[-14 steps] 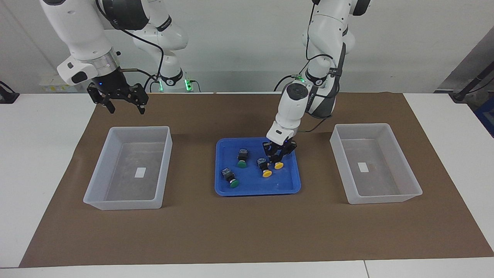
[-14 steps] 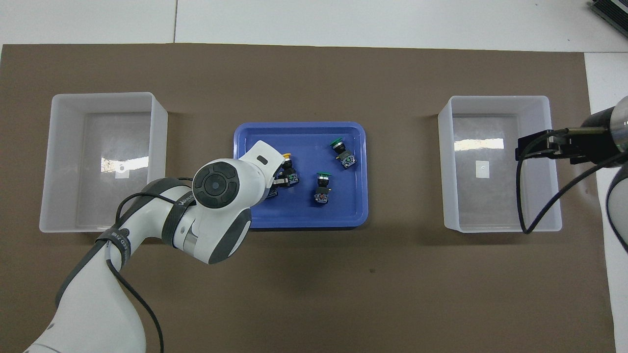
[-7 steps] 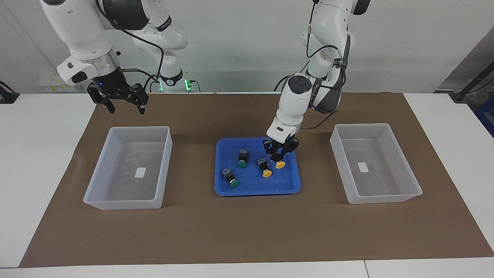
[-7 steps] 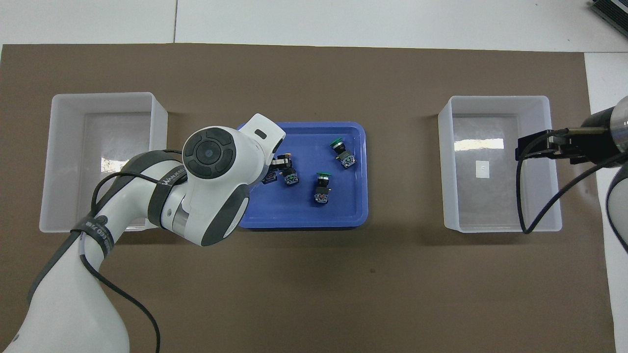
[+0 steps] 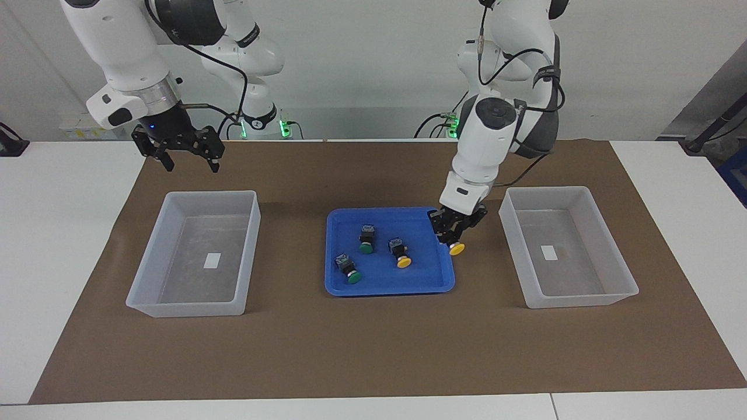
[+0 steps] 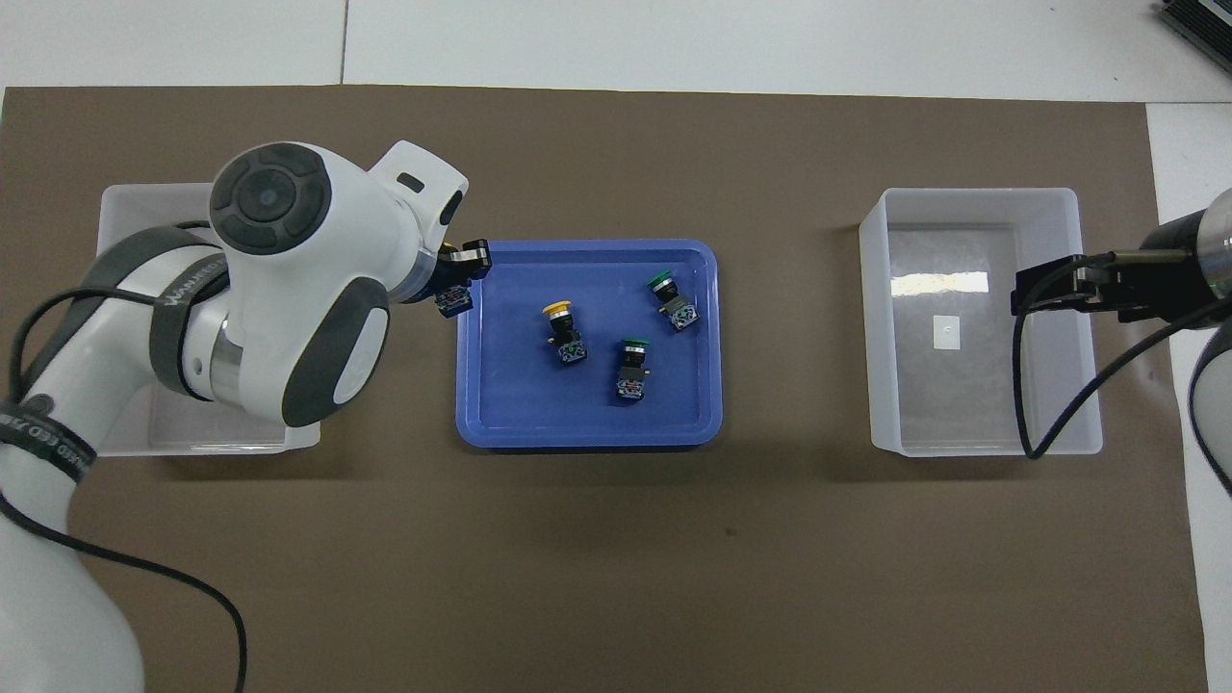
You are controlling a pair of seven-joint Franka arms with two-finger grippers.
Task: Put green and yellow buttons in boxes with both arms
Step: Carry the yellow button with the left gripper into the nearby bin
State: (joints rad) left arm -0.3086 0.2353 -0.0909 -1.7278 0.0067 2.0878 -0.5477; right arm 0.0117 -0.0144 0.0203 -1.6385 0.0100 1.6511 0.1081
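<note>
Lifting clear since a second ago, my left gripper (image 5: 454, 238) clamps one yellow-capped black push-button (image 5: 456, 248) over the shallow blue plastic tray's (image 5: 389, 286) rim, seemingly; right gripper (image 5: 178, 153) waits, jaws spread.

Yellow buttons: two, one (image 5: 402, 262) in the blue tray, one (image 5: 457, 249) held up in a gripper
Green buttons: two (image 5: 366, 248) (image 5: 353, 278)
Translucent boxes: two (image 5: 146, 303) (image 5: 618, 294)
Blue tray: one (image 5: 385, 289)
Arms: two
Brown mat: one (image 5: 373, 350)

Three thumb-sized black-bodied push buttons (image 5: 367, 238) lie in the shallow blue plastic tray (image 5: 344, 287), which sits between two translucent whitish plastic bins (image 5: 153, 305).
</note>
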